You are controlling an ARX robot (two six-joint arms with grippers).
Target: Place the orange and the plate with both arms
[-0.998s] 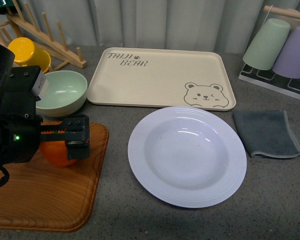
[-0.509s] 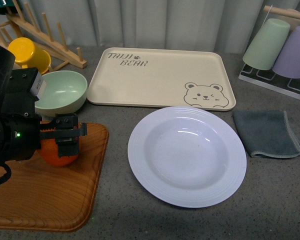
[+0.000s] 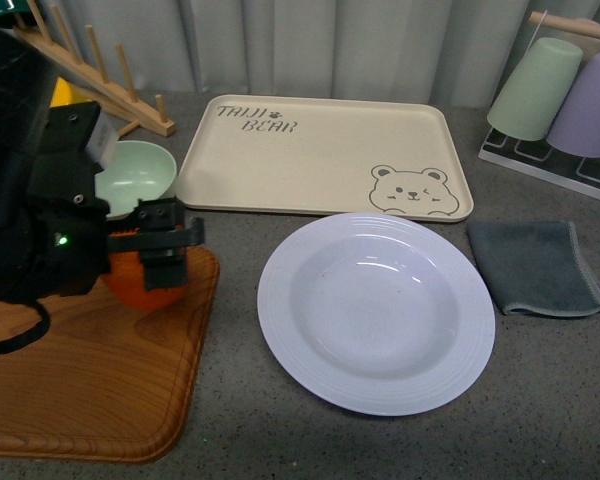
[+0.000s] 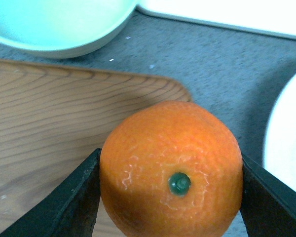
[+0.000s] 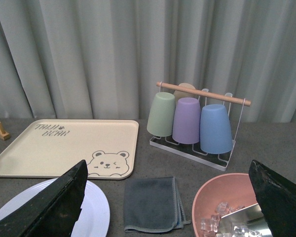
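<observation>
my left gripper (image 3: 148, 262) is clamped on the round bright orange fruit (image 4: 170, 163) at the corner of the brown wooden board (image 3: 100, 380) — the grasp is all that's done, i'd judge. the large white ridged-rim plate (image 3: 375, 310) lies bare nearby, untouched. my right gripper (image 5: 163, 207) hangs spread and empty. placing both remains. count: one orange, one plate, one cream bear tray (image 3: 310, 150).

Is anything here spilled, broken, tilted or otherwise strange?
Nothing stands out. The plate lies flat and empty, the grey cloth lies neatly beside it, and the left pincer holds the orange evenly between both fingers.
</observation>
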